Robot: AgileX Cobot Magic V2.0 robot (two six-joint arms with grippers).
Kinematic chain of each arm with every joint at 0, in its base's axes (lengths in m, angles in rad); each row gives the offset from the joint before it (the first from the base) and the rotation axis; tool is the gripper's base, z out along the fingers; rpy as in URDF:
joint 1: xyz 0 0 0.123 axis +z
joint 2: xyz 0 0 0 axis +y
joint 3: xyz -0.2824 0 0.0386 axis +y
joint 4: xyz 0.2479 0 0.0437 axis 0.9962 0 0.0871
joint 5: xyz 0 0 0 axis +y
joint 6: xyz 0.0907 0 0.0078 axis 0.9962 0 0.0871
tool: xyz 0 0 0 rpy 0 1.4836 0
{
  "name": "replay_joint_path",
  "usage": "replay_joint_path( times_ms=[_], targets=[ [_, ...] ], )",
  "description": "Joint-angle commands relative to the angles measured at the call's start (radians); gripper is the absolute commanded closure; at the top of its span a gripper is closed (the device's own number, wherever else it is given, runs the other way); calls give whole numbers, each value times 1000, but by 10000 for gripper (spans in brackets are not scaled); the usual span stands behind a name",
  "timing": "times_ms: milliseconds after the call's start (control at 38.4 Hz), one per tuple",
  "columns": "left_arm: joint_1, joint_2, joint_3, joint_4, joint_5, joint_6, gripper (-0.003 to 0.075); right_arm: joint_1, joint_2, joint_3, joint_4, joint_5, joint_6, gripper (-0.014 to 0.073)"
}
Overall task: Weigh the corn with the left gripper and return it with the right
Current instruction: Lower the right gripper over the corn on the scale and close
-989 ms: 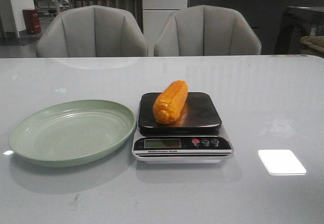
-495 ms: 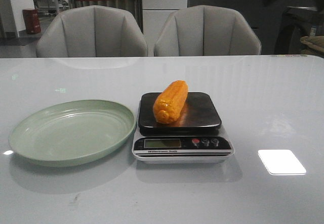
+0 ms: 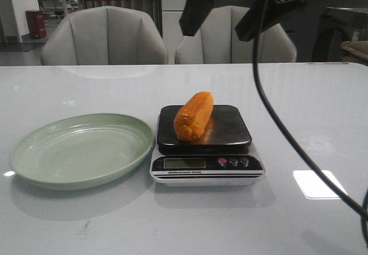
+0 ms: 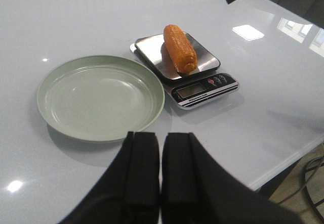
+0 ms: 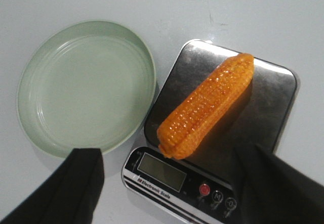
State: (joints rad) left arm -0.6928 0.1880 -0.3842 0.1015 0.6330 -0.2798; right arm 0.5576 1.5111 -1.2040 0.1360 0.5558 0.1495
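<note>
The orange-yellow corn [image 3: 194, 115] lies on the dark platform of the scale [image 3: 232, 129], one blunt end toward the display. My right gripper [image 3: 214, 33] hangs high above the scale, wide open and empty. In the right wrist view its fingers [image 5: 83, 183] stand far apart, above the corn [image 5: 207, 104] and the scale [image 5: 263, 107]. My left gripper [image 4: 161, 143] is shut and empty, held back above the table's near side, away from the corn [image 4: 179, 48]. The left gripper does not show in the front view.
A pale green plate [image 3: 34, 174] sits left of the scale, touching or nearly touching it; it also shows in the left wrist view [image 4: 55, 118] and the right wrist view [image 5: 30, 128]. The right arm's black cable [image 3: 276, 122] hangs down right of the scale. Two chairs stand behind the table.
My right gripper has come into the front view from the upper right and now hangs open above the scale. The corn, scale and plate have not moved.
</note>
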Motion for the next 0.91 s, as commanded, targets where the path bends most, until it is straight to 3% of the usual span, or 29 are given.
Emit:
replay_joint_path(
  times_ms=[0, 286, 416, 625, 885],
  targets=[
    [-2, 8, -27, 6, -67, -1, 596, 0, 37, -116, 2, 7, 42, -14],
    [-2, 8, -27, 6, -67, -1, 596, -1, 230, -308, 10, 119, 70, -14],
    [-2, 8, -27, 6, -67, -1, 596, -4, 291, -350, -18, 158, 219, -14],
    [-4, 8, -27, 6, -67, -1, 596, 10, 411, -448, -213, 335, 481, -12],
    [-4, 8, -27, 6, -67, -1, 596, 39, 506, -506, -233, 366, 549, 2]
  ],
)
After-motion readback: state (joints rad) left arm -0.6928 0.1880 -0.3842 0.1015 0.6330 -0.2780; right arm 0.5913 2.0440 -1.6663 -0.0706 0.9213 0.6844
